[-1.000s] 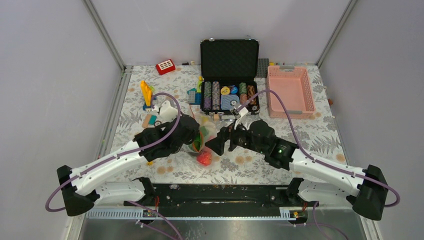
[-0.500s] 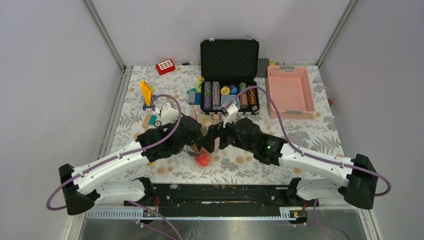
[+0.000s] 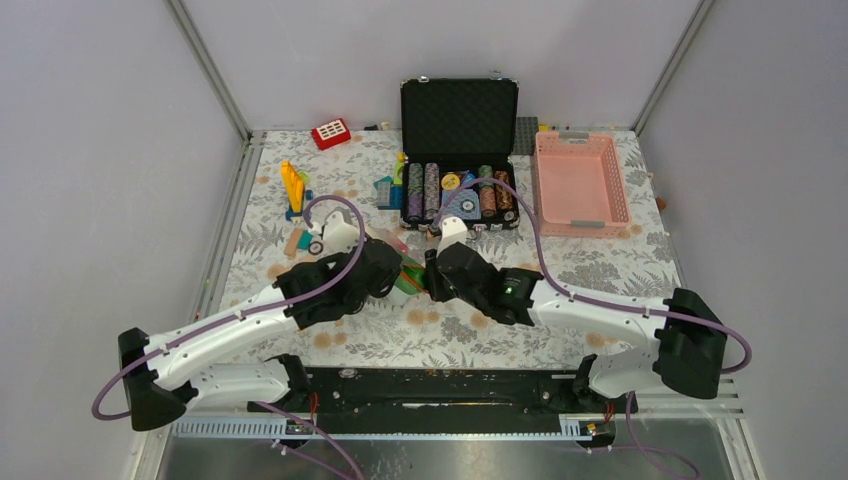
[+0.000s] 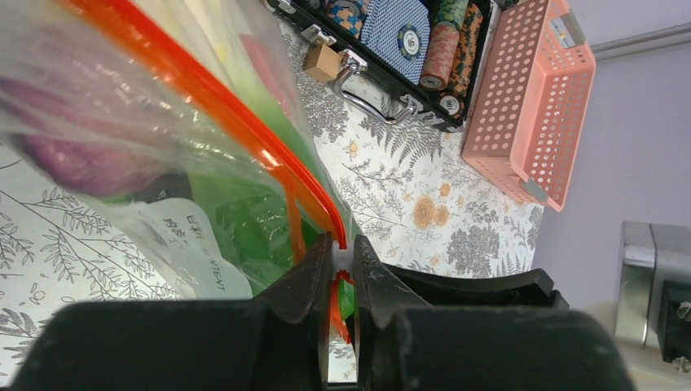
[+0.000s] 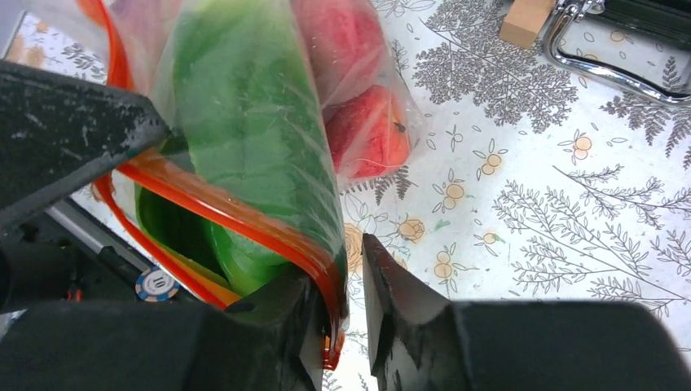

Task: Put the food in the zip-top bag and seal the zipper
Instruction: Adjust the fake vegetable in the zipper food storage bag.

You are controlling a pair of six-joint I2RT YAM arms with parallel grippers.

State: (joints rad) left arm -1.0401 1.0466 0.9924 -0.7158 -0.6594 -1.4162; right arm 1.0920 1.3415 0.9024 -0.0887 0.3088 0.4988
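From above, you see both arms reaching in to meet at the middle of the table (image 3: 620, 270). The left hand (image 3: 396, 277) and the right hand (image 3: 429, 276) face each other with the zip-top bag (image 3: 408, 290) bunched between them. Only a green patch of the food (image 3: 403, 281) shows through it here. Farther back sits an open black case (image 3: 459, 118) holding rows of poker chips (image 3: 432, 190), with a pink basket (image 3: 580, 180) just to its right. Coloured blocks (image 3: 292, 186) lie at the far left.

In your left wrist view, the left hand is clenched on the zipper (image 4: 244, 134), its fingertips pinching one end of the orange-red strip. The clear bag spreads away from the fingers. Inside it you can make out a purple ball (image 4: 77, 159) and green pieces (image 4: 244, 228). The case and the basket lie beyond.

In your right wrist view, the right hand straddles the zipper at the bag's mouth. One finger touches the plastic and the other stands a sliver off, so you cannot tell whether it is pinching. The mouth gapes beside the fingers, its two strips apart. A large green leafy piece (image 5: 253, 122) fills much of the bag, and a red fruit (image 5: 371, 134) sits at the bag's far end.
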